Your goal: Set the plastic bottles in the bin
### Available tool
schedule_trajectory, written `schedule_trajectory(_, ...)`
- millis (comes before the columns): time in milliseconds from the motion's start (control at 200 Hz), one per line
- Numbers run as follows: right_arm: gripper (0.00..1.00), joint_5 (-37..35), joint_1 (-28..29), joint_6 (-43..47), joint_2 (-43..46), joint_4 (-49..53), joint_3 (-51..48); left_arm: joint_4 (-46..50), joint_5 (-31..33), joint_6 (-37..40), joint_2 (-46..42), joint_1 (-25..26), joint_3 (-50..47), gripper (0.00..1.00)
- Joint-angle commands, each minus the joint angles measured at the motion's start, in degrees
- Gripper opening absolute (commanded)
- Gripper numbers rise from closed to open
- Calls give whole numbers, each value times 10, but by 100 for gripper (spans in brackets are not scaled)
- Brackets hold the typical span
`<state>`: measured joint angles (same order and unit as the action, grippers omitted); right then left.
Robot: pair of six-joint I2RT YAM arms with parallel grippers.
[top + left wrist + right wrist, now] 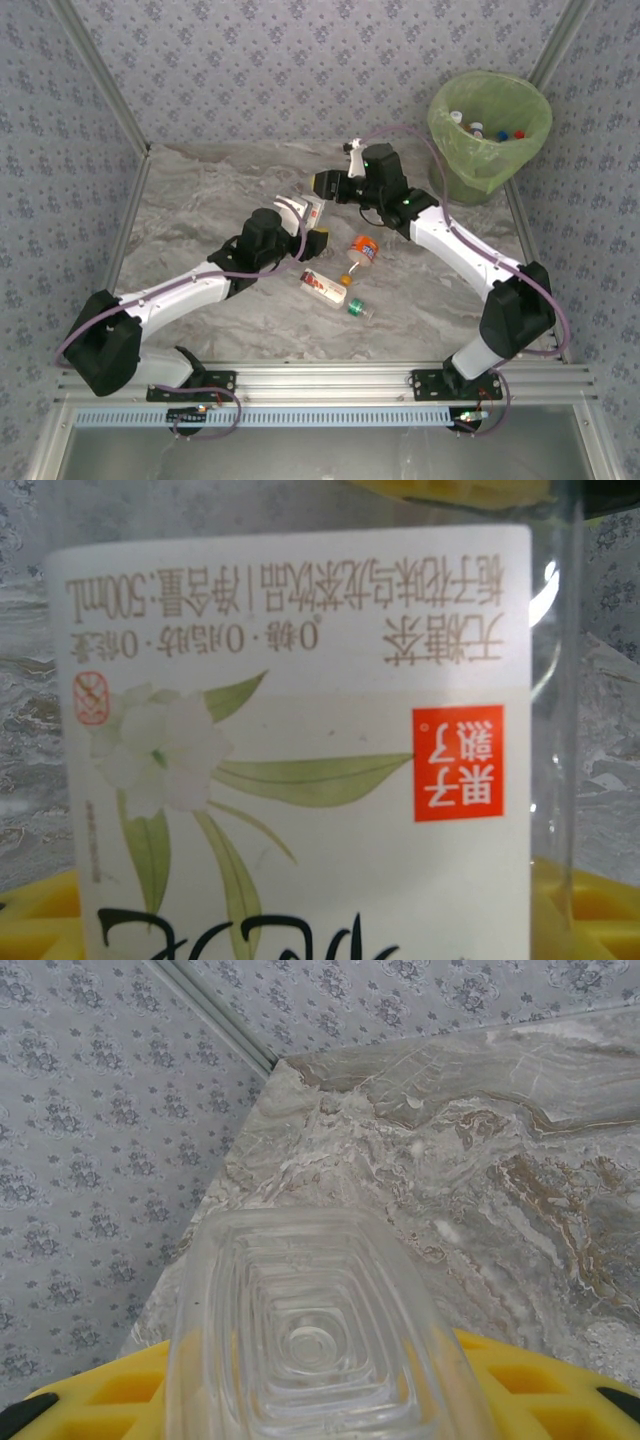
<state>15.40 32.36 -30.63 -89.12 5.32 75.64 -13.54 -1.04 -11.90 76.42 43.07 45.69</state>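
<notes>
A clear plastic bottle with a white flower label (313, 212) (300, 730) hangs above the table's middle. My left gripper (317, 232) (320, 915) is shut on it, with yellow fingers (40, 915) on either side. My right gripper (323, 184) (320, 1400) is shut on a clear square bottle base (310, 1340), apparently the same bottle's far end. On the table lie an orange-labelled bottle (362, 250), a red-white labelled bottle (323, 287) and a small green-capped one (358, 307). The bin (490, 150) with its green bag stands at the far right, bottles (480, 128) inside it.
Patterned walls close the table's back and sides, and metal posts (95, 70) rise at the rear corners. The bin stands just inside the table's right rear corner. Both arms cross toward the middle, above open marble surface (200, 190) on the left.
</notes>
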Motion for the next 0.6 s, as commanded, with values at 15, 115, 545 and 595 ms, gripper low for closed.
schedule_trajectory(15, 0, -16, -5, 13, 21, -17, -11, -1, 0, 14, 6, 7, 29, 28)
schedule_trajectory(115, 0, -18, -8, 14, 29, -17, -15, 3, 6, 9, 8, 6, 31, 69)
schedule_trajectory(545, 0, -50, -28, 21, 62, -6, -31, -74, 11, 8, -43, 5, -24, 99)
schedule_trajectory(595, 0, -57, -31, 25, 67, -1, -33, -80, 22, 7, -50, 4, -31, 99)
